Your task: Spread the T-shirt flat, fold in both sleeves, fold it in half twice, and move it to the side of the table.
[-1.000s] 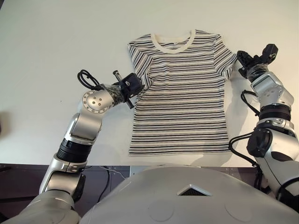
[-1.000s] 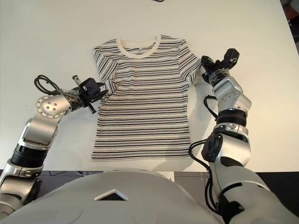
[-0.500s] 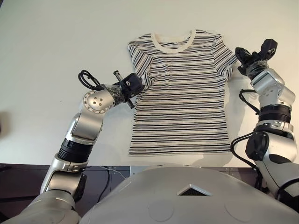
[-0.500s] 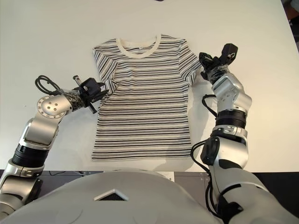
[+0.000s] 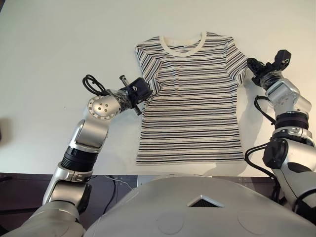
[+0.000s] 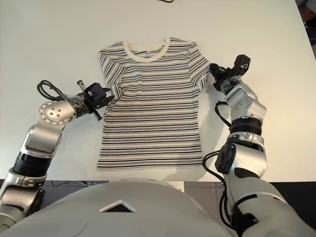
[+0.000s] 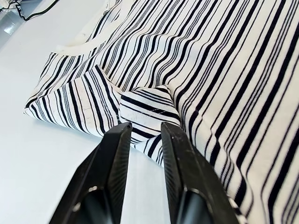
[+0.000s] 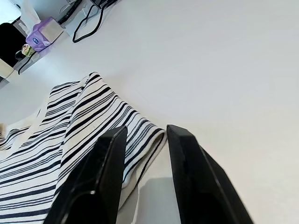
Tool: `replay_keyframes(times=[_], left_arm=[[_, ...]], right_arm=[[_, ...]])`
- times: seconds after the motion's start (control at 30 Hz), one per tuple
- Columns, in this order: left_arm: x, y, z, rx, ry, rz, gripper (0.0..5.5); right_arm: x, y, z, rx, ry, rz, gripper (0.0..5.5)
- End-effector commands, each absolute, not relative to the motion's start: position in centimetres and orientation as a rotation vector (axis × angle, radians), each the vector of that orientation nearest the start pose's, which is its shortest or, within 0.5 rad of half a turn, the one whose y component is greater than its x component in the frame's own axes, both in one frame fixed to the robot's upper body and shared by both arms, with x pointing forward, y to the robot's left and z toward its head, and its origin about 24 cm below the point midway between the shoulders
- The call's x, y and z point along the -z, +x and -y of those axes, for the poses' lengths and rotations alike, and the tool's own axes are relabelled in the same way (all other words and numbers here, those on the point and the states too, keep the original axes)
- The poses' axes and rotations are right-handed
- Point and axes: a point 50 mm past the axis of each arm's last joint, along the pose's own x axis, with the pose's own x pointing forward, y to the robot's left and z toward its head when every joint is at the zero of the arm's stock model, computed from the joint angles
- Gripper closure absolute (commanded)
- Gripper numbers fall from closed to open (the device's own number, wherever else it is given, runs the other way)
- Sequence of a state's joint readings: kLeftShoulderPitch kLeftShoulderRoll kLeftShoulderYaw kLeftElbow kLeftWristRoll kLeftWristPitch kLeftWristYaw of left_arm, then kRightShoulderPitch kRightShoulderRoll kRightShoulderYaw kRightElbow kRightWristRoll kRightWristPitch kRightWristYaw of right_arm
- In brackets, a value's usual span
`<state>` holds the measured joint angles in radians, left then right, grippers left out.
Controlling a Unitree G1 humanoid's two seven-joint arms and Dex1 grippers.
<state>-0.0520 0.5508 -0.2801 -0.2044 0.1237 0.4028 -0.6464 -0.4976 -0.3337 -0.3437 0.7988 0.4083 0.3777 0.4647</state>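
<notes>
A black-and-white striped T-shirt [image 5: 190, 98] with a cream collar lies spread flat, front up, on the white table [image 5: 49, 49]. My left gripper [image 5: 147, 94] sits low at the hem of the shirt's left sleeve [image 7: 93, 98], open. The sleeve's turned-over corner [image 7: 149, 105] lies just ahead of the fingertips in the left wrist view. My right gripper [image 5: 250, 64] is at the outer hem of the right sleeve [image 8: 140, 144], open, and the hem edge lies between its two fingers [image 8: 110, 158].
The table's front edge runs just below the shirt's bottom hem [image 5: 190, 158]. Bare white table lies to the left, right and beyond the collar. At the far end, the right wrist view shows a purple box [image 8: 44, 35] and a black cable [image 8: 91, 23].
The right gripper shifted slightly by the right sleeve, a little away from it and then back down to its hem. The left arm and the shirt have not moved.
</notes>
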Motion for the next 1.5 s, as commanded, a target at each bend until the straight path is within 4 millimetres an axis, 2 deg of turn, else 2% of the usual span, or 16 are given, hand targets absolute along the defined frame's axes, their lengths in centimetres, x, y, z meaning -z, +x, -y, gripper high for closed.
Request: replay_keyframes(times=[0.03,0.13,0.23,0.33,0.5,0.7,0.87,1.1,1.23,1.5], left_arm=[[-4.8,24.0,-16.6,0.8,0.641,-0.406,4.32],[-4.8,23.9,-16.5,0.799,0.641,-0.408,4.32],[-4.8,23.9,-16.6,0.799,0.642,-0.409,4.32],[-4.8,23.9,-16.6,0.8,0.644,-0.411,4.32],[-4.8,23.7,-16.5,0.803,0.642,-0.413,4.32],[-4.7,23.6,-16.4,0.808,0.639,-0.414,4.32],[-4.7,23.5,-16.3,0.814,0.64,-0.415,4.32],[-4.6,23.5,-16.0,0.823,0.636,-0.413,4.32],[-4.6,23.4,-15.9,0.827,0.637,-0.414,4.32],[-4.7,23.5,-15.8,0.833,0.638,-0.413,4.32]], right_arm=[[0.0,31.2,24.4,-0.129,0.523,-0.501,4.41],[-0.2,31.3,24.4,-0.131,0.526,-0.493,5.03],[-0.5,31.4,24.5,-0.126,0.52,-0.478,5.38],[-1.2,31.6,24.1,-0.15,0.452,-0.46,5.38],[-2.5,31.8,21.2,-0.223,0.319,-0.447,5.38],[-5.0,31.9,19.4,-0.237,0.192,-0.336,5.38],[-5.3,31.7,18.2,-0.262,0.088,-0.336,5.38],[-6.3,32.7,15.0,-0.365,0.058,-0.322,5.38],[-6.0,32.8,13.8,-0.393,0.034,-0.337,5.38],[-2.6,32.2,12.5,-0.434,-0.028,-0.469,5.38]])
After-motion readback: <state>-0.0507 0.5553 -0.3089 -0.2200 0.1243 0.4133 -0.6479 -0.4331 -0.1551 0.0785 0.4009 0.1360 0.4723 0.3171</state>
